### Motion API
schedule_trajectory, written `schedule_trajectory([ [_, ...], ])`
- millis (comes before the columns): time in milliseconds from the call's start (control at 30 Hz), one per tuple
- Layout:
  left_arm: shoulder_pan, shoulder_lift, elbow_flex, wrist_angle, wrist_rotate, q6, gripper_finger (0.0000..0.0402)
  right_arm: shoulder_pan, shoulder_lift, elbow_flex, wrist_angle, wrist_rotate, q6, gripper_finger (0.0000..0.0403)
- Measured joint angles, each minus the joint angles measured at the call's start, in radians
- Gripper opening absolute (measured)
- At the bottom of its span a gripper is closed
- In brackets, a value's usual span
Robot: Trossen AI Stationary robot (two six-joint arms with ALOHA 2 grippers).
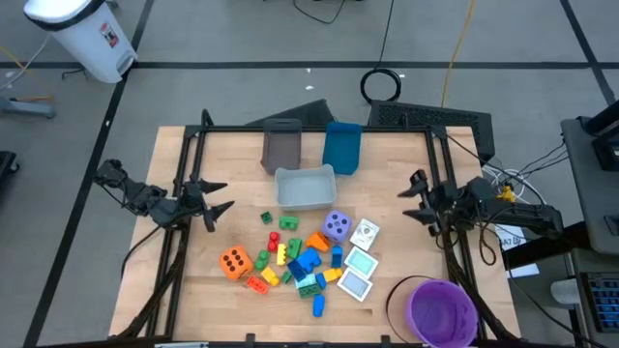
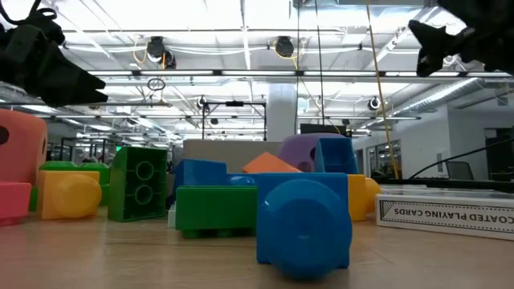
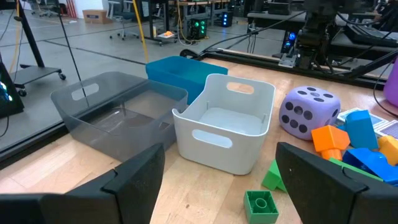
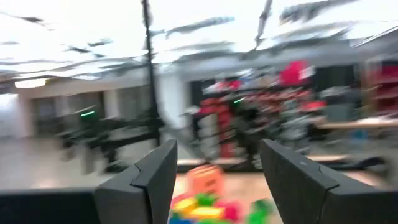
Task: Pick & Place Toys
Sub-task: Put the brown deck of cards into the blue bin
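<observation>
The toys (image 1: 300, 259) are seen heaped on the front half of the bench (image 1: 387, 155), none yet lifted: small bricks in red, yellow, green and blue, with the orange die (image 1: 233, 262) toward the front-left of the heap and the purple die (image 1: 336, 226) at its back-right, beside the white-teal tiles (image 1: 359, 272). Three bins are grouped at the back-centre of the bench, presumably as drop points: the white bin (image 1: 306, 187) nearest the heap, the grey bin (image 1: 281, 146) and blue bin (image 1: 341, 147) behind it. A purple bowl (image 1: 441, 311) is set at the front-right corner.

The left gripper (image 1: 215, 196) is held over the left edge of the bench, fingers spread and empty, pointed toward the bins, judged a ready stance before a first pick. The right gripper (image 1: 413, 200) is poised over the right edge, its fingers parted with nothing between them.

From above, the whole layout is given but the bins' insides are hard to judge; the left wrist view shows the white bin (image 3: 225, 121) and grey bin (image 3: 118, 112) empty, and two green bricks (image 3: 261, 205) just ahead of the fingers. Only the low view reveals a box of playing cards (image 2: 446, 210) at the heap's edge, and both grippers raised well clear of the wood. The right wrist view offers only the orange die (image 4: 205, 180) and bright bricks beyond its fingers.
</observation>
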Motion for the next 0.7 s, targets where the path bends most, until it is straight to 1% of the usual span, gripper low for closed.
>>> schedule_trajectory([
  [100, 0.0, 0.0, 0.0, 0.0, 0.0, 0.0, 0.031, 0.0, 0.0, 0.0, 0.008, 0.101, -0.009, 0.021],
  [200, 0.0, 0.0, 0.0, 0.0, 0.0, 0.0, 0.031, 0.0, 0.013, 0.0, 0.009, 0.183, 0.033, 0.021],
  [300, 0.0, 0.0, 0.0, 0.0, 0.0, 0.0, 0.031, 0.008, 0.053, 0.0, 0.011, 0.203, 0.138, 0.021],
  [400, 0.0, 0.0, 0.0, 0.0, 0.0, 0.0, 0.031, 0.044, 0.132, 0.0, 0.056, 0.209, 0.21, 0.021],
  [533, 0.0, 0.0, 0.0, 0.0, 0.0, 0.0, 0.031, 0.12, 0.298, 0.0, 0.255, 0.253, 0.208, 0.021],
  [700, 0.0, 0.0, 0.0, 0.0, 0.0, 0.0, 0.031, 0.227, 0.556, 0.02, 0.597, 0.258, 0.064, 0.0215],
])
